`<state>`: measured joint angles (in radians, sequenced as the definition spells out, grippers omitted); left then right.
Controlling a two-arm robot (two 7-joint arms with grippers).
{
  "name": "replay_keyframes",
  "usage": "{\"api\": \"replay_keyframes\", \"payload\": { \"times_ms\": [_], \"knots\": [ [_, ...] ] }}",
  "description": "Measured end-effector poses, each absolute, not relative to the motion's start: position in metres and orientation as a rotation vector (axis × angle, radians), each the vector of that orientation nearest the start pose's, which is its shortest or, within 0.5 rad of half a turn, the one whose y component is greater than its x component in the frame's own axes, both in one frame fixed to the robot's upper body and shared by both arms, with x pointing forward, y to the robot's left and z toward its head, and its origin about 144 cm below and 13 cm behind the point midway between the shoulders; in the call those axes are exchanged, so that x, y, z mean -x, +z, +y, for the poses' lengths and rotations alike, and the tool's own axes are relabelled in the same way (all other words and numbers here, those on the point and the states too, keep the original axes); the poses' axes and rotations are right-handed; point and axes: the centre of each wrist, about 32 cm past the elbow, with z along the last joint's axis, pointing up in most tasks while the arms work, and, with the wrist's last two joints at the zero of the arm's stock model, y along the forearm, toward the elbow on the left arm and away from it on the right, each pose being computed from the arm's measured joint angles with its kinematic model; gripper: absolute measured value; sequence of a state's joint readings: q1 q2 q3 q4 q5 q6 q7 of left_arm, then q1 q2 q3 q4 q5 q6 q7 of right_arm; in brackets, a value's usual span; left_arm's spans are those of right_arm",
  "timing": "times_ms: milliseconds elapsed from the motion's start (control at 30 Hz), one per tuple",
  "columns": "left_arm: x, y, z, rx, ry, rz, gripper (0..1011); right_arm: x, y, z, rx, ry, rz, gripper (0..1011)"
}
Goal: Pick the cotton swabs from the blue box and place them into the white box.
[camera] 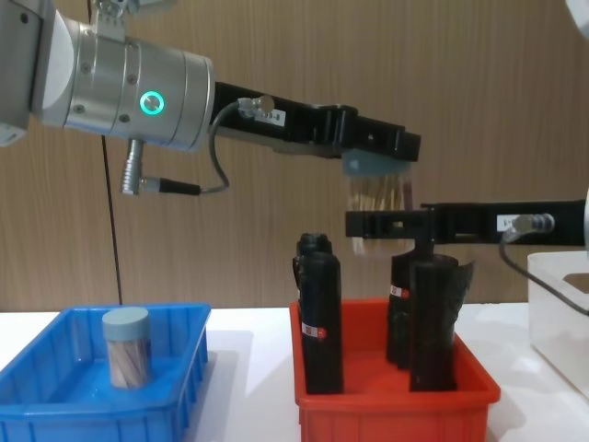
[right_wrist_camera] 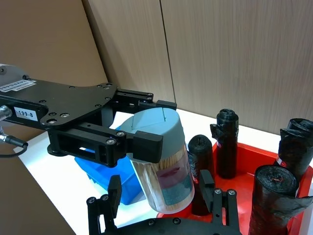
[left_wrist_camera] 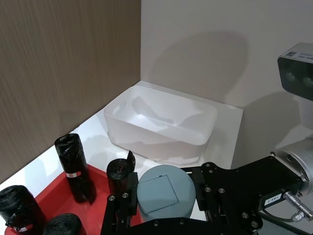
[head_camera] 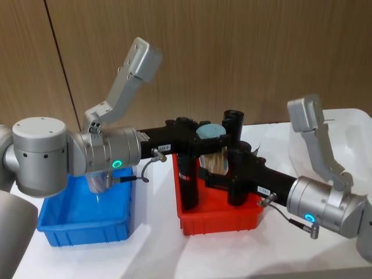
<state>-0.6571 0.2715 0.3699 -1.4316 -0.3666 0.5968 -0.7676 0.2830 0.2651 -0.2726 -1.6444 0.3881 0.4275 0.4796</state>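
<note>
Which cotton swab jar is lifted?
The jar clamped by its lid in the left gripper above the red bin, the right gripper open around it; the other jar stands in the blue box.

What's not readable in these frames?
- Head view: the left arm covers the rear of the blue box, hiding what sits there.
- Chest view: white box cut by the right edge; its wall hides the inside.
- Right wrist view: label print on the cotton swabs in the left pincer is too small.
- Head view: right pincer, at the jar's base, blends into black rolls in the red bin.
</note>
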Motion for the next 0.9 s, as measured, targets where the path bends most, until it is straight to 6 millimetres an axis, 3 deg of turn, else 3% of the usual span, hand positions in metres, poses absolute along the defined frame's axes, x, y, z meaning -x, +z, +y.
{"api": "replay_keyframes", "payload": {
  "times_ms": [200, 500, 900],
  "knots": [
    [-0.5924, 1.3336, 0.2067, -0.190, 0.511, 0.124, 669, -0.5178, 1.2460, -0.2123, 0.063, -0.778, 0.153, 931],
    [-0.5924, 1.3336, 0.2068, -0.190, 0.512, 0.124, 669, -0.5211, 1.2429, -0.2103, 0.061, -0.786, 0.149, 679],
    [-0.5924, 1.3336, 0.2068, -0.190, 0.515, 0.123, 669, -0.5235, 1.2407, -0.2086, 0.055, -0.796, 0.143, 653]
  ]
}}
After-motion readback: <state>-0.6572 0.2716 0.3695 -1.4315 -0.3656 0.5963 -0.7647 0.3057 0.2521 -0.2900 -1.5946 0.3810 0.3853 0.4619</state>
